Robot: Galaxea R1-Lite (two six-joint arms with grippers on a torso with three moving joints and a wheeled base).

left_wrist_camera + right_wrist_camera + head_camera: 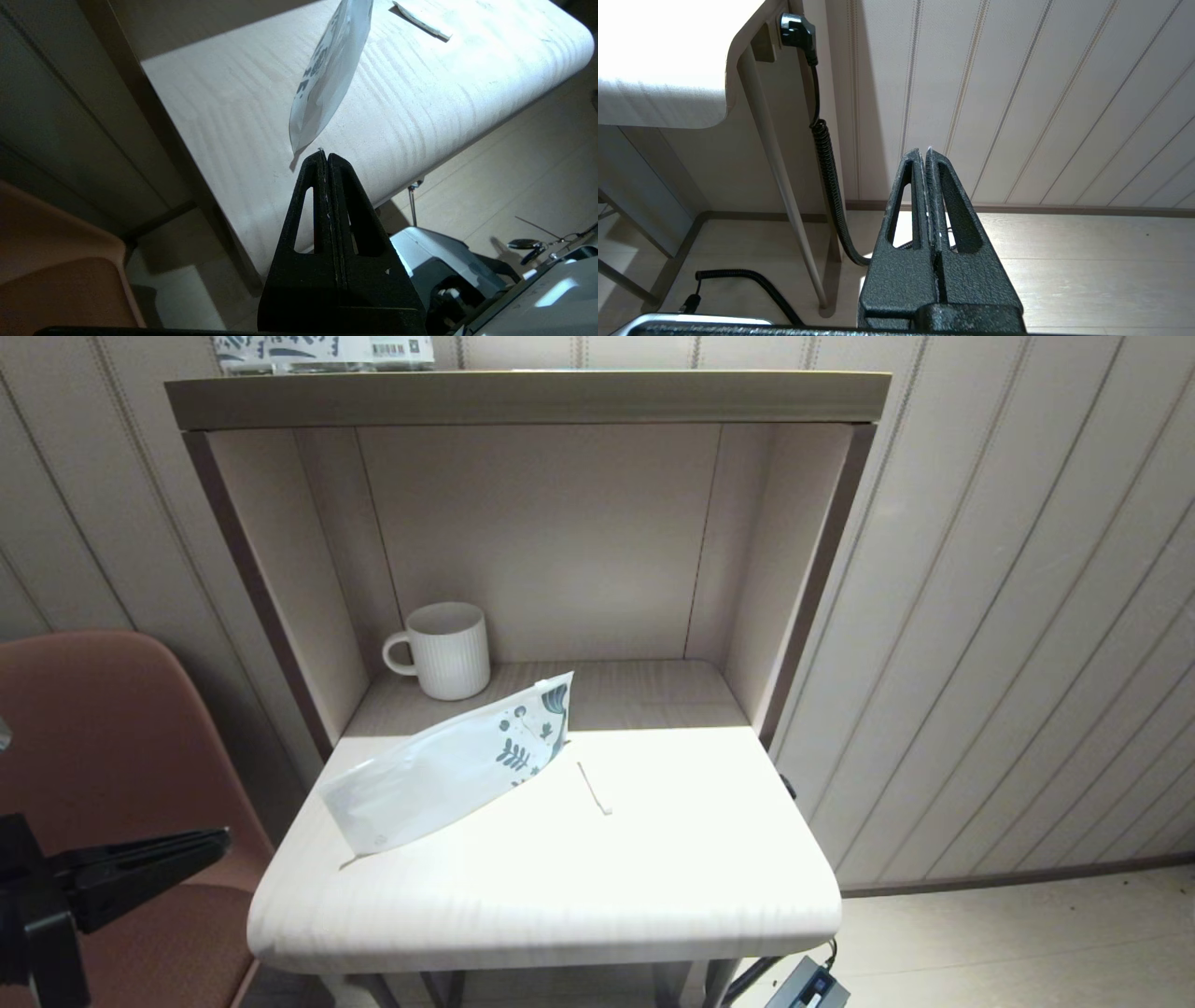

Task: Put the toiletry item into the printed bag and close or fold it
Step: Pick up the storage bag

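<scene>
A pale wooden table [560,905] stands by a striped wall, with a shelf nook at its far side. A white mug [446,650] sits in the nook. The bag [448,770] lies on the left part of the table, its leafy end pointing far. The stick [594,789] lies just right of the bag, not touching it. Nothing is done yet: the stick is outside the bag, and the bag is not folded. The left claw [219,840] is clenched and empty, near the table's left corner. The right claw [927,151] is clenched and empty too, beside the table at about the height of its top.
</scene>
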